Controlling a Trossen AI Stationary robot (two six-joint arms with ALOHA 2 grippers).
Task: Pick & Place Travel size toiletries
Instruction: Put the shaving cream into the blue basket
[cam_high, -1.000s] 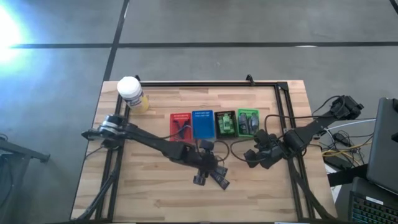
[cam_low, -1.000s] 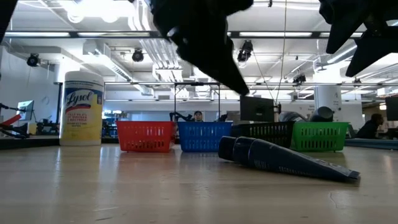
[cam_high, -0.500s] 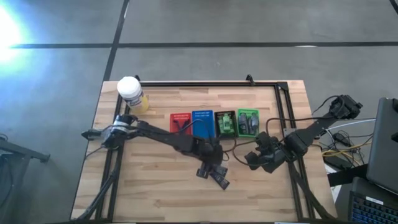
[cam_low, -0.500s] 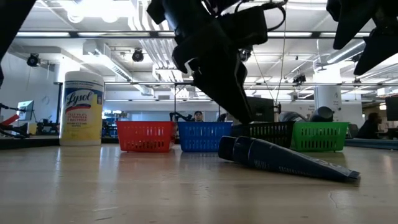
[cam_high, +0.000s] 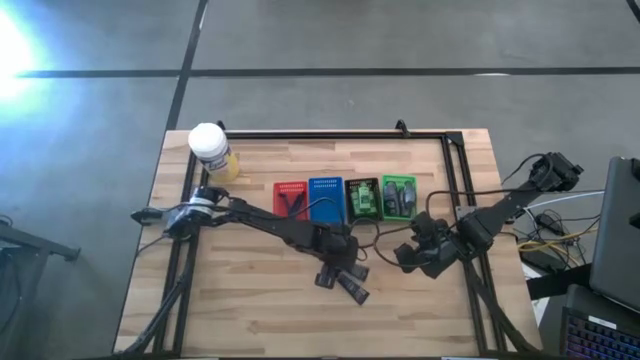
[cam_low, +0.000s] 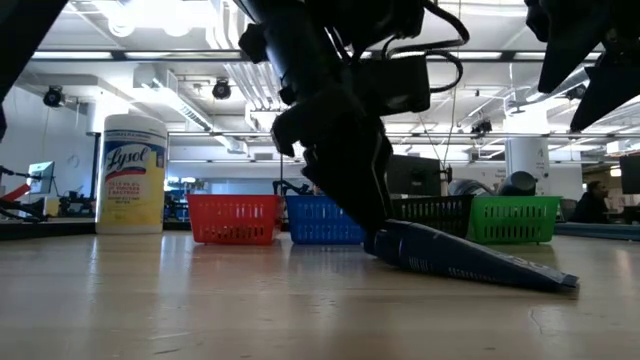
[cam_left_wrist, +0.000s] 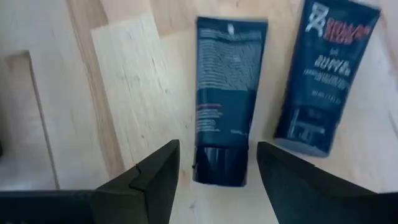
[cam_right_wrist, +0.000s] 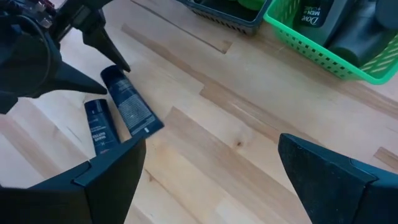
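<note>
My left end effector (cam_left_wrist: 214, 171), fingers spread, straddles a dark blue tube's (cam_left_wrist: 227, 93) cap; the yellow canister (cam_low: 131, 173) reads "Lysol", a green-basket bottle (cam_right_wrist: 309, 14) "Dove Men".

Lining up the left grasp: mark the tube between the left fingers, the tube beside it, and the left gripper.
Centre tube (cam_left_wrist: 229, 87): left wrist view, printed body.
Side tube (cam_left_wrist: 324, 74): left wrist view, label face.
Left gripper (cam_left_wrist: 217, 168): left wrist view, midway between open fingertips, around the centre tube's cap.

The left gripper (cam_low: 372, 225) reaches down to the cap end of a dark tube (cam_low: 470, 258) lying on the table (cam_low: 200, 300). Behind stand a Lysol jar (cam_low: 131, 174) and red (cam_low: 233, 219), blue (cam_low: 318, 220), black (cam_low: 432, 215) and green (cam_low: 515, 219) baskets.
</note>
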